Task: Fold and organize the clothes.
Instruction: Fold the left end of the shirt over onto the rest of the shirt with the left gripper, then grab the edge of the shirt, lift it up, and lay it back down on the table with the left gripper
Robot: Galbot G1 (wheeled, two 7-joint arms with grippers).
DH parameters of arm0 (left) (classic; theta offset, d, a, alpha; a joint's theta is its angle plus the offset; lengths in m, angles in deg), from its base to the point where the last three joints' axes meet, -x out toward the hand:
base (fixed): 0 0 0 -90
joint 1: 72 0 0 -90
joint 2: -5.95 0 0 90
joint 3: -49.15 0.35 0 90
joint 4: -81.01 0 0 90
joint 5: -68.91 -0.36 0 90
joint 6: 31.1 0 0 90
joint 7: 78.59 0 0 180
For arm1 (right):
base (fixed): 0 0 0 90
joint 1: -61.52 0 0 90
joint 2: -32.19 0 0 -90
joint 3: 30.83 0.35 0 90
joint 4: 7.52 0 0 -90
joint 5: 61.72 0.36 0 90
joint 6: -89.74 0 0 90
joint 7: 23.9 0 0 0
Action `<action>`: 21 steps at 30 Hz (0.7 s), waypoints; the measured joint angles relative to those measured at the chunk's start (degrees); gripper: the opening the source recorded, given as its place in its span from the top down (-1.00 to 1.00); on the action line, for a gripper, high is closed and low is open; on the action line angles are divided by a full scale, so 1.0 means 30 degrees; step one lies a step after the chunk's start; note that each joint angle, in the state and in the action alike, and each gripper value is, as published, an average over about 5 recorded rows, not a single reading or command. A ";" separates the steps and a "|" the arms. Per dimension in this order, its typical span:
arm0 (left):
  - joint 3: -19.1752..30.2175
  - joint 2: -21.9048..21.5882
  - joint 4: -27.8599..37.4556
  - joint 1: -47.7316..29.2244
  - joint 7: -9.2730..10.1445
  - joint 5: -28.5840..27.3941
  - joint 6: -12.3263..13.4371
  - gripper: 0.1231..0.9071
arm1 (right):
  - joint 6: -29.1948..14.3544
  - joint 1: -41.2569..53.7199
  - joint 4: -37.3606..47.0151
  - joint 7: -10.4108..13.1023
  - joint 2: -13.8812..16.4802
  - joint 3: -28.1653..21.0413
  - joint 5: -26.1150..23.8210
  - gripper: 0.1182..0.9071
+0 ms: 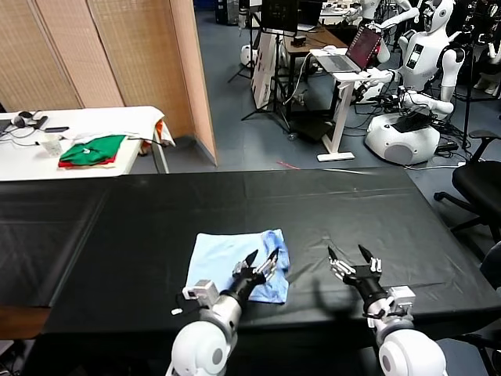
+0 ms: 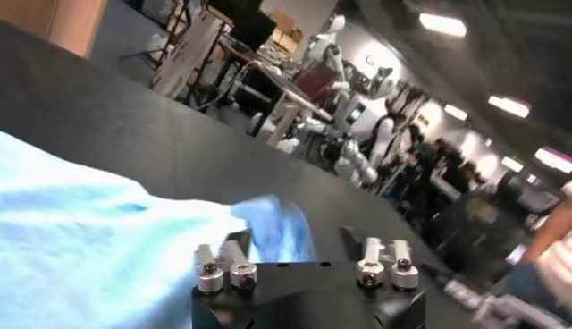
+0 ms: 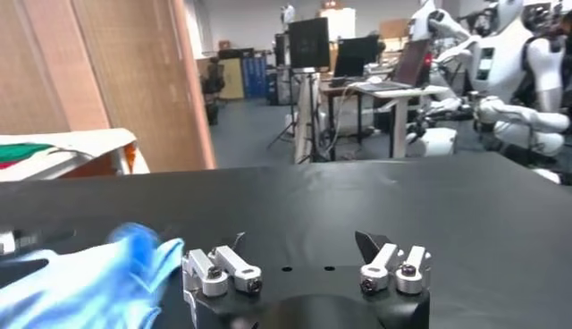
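Now, sky-blue T-shirt (image 1: 235, 266), folded, corner rumpled

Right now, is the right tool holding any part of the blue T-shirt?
No. In the head view the right tool is open over bare black table, apart from the blue T-shirt.

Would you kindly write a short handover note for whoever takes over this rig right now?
Left gripper: open, over the near right corner of the folded blue T-shirt, not gripping it.
Right gripper: open, above bare black table to the shirt's right, holding nothing.
T-shirt: lying near the front edge of the table as a compact rectangle, right edge a little bunched.
Done: the shirt looks folded.
Left: probably tidy that right edge and put the shirt in its place.
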 joint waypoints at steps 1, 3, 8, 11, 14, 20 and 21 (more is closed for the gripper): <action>-0.0147 0.0000 -0.0125 -0.0064 0.0068 0.0042 0.0048 -0.91 | 0.0005 0.0082 0.0011 0.0000 0.0101 -0.0159 0.0001 -1.00; -0.0542 -0.0095 -0.0258 -0.0214 0.0138 -0.0431 0.0310 -0.98 | 0.0017 0.0269 0.0051 -0.0001 0.0311 -0.0498 0.0004 -1.00; -0.1944 -0.1143 -0.0089 -0.0225 -0.0327 -0.2787 0.1368 -1.00 | 0.0117 0.0905 0.0333 -0.0032 0.0599 -0.1502 -0.0210 -1.00; -0.2939 -0.2109 0.0012 0.0100 -0.0551 -0.3516 0.1709 -1.00 | 0.0194 0.1329 0.0555 -0.0027 0.0560 -0.2156 -0.0461 -1.00; -0.3932 -0.2822 0.0106 0.0459 -0.0613 -0.3574 0.1771 -1.00 | 0.0244 0.1675 0.0703 -0.0033 0.0487 -0.2734 -0.0553 -1.00; -0.5408 -0.3055 0.0567 0.0820 -0.0861 -0.2436 0.1644 -1.00 | 0.0245 0.1856 0.0804 -0.0052 0.0503 -0.3097 -0.0473 -1.00; -0.5558 -0.3009 0.0645 0.0822 -0.0889 -0.2024 0.1556 -1.00 | 0.0237 0.1860 0.0820 -0.0052 0.0531 -0.3117 -0.0456 -1.00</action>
